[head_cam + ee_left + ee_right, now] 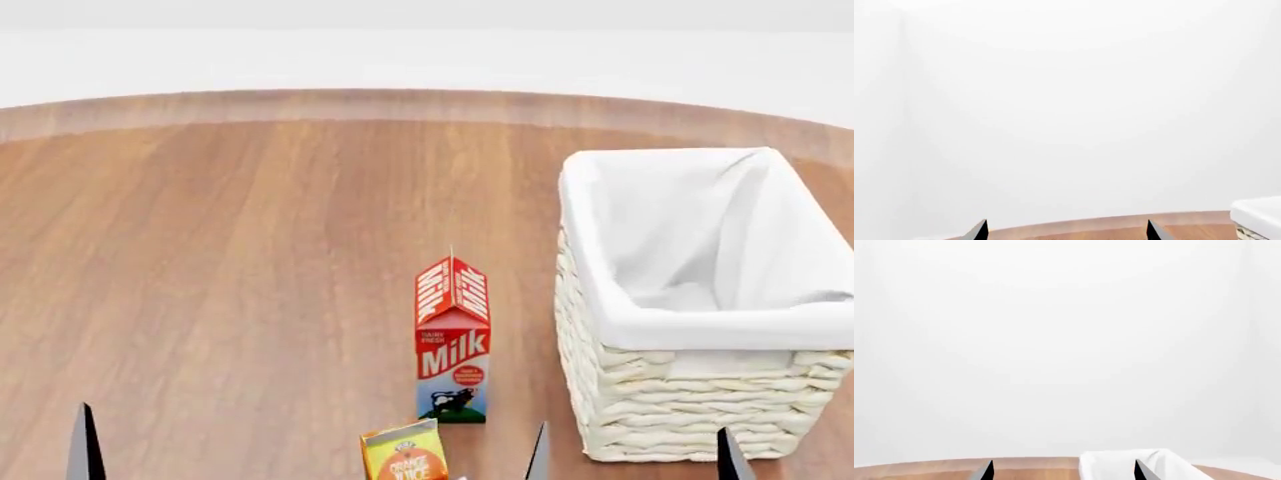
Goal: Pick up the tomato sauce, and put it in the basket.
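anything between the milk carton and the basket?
Nothing. In the head view, only bare table separates the milk carton from the basket. The orange juice carton sits nearer the camera, outside that gap.

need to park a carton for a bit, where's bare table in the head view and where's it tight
Bare wood lies left of the milk carton, out to the table's left edge, and beyond it to the far rim. Tight: the gap between the milk carton and the basket, and the near edge by the orange juice carton.
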